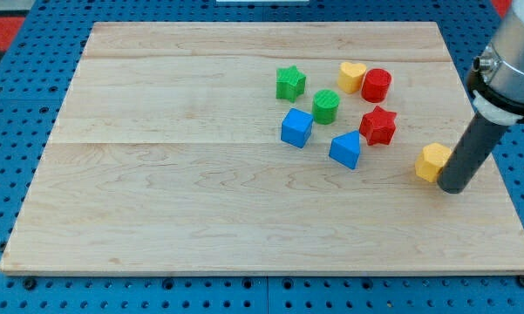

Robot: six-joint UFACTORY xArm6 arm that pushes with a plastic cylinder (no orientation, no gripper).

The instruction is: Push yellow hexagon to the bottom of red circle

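The yellow hexagon (pixel 432 162) lies near the board's right edge. My tip (pixel 456 187) stands right against its right side, a little lower in the view. The red circle (pixel 376 85) sits up and to the left of the hexagon, near the view's top. A red star (pixel 378 126) lies directly below the red circle, between it and the hexagon's height.
A yellow heart (pixel 351 76) touches the red circle's left side. A green star (pixel 289 83), a green cylinder (pixel 325 106), a blue cube (pixel 296 127) and a blue block (pixel 346 149) lie left of them. The wooden board (pixel 157 174) ends just right of my tip.
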